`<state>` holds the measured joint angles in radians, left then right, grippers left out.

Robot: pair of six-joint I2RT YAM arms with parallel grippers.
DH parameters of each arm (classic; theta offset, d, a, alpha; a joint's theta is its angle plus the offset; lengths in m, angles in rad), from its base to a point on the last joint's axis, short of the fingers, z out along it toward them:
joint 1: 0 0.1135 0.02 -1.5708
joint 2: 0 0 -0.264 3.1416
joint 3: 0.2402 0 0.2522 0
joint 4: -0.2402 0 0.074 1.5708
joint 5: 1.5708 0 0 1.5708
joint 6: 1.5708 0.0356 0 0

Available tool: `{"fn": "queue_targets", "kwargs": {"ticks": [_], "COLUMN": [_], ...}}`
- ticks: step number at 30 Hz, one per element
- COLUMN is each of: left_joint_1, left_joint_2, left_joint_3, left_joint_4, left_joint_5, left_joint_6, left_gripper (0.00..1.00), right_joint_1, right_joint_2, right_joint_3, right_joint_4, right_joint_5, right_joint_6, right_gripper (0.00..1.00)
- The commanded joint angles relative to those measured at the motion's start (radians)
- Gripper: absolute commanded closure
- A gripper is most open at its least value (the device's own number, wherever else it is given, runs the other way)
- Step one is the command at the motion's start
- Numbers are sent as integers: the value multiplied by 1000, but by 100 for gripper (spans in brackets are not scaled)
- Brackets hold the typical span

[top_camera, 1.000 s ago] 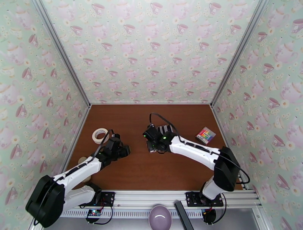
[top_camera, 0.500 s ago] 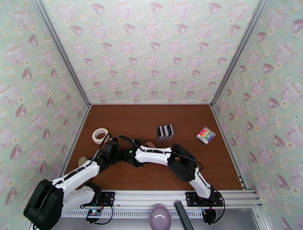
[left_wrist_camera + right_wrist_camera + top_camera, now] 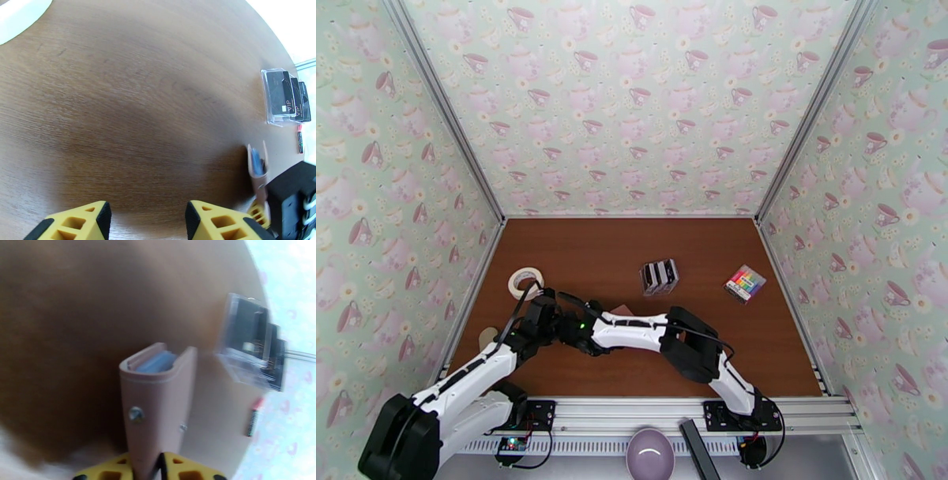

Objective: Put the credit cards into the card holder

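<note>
Right wrist view: the pink card holder (image 3: 158, 398) stands at frame centre between the right gripper (image 3: 147, 463) jaws, grip uncertain. The left gripper (image 3: 148, 215) gapes empty. The credit cards (image 3: 282, 96) sit racked, upper right. Probable next step: steady the holder open, then fetch a card.

Tape roll (image 3: 524, 282) at left, credit cards (image 3: 282, 98) in rack (image 3: 659, 277) mid-table, striped pad (image 3: 744, 283) right, card holder (image 3: 158, 398) nearer

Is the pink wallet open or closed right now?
Nearly closed: the wallet is upright, its covers slightly apart, with pale blue pockets showing in the gap.
</note>
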<state>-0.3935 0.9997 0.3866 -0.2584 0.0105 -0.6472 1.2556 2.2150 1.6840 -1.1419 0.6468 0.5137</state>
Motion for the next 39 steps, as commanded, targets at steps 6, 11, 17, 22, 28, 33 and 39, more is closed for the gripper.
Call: {"fn": "queue_targets", "kwargs": {"ticks": [6, 11, 17, 22, 28, 33, 39], "left_joint_1": [8, 7, -63, -154, -214, -240, -257], "left_joint_2": [10, 8, 14, 83, 262, 393, 504], "left_joint_3": [-6, 0, 22, 57, 115, 162, 233], "left_joint_4": [6, 17, 41, 95, 180, 255, 219], "left_joint_5": [51, 92, 121, 103, 113, 129, 101], "left_joint_6": [0, 4, -29, -66, -80, -100, -102], "left_gripper": [44, 44, 44, 38, 37, 38, 37], "right_joint_1": [-4, -30, -109, -285, -435, -480, -506], "right_joint_2": [-31, -144, -377, -583, -652, -596, -525], "right_joint_3": [-46, -106, -239, -466, -629, -668, -730], "right_joint_4": [184, 247, 333, 526, 725, 807, 983], "right_joint_5": [-254, -318, -415, -610, -806, -852, -1011], "right_joint_6": [-23, -21, 3, 45, 90, 110, 178], "right_gripper": [42, 37, 36, 29, 24, 24, 23]}}
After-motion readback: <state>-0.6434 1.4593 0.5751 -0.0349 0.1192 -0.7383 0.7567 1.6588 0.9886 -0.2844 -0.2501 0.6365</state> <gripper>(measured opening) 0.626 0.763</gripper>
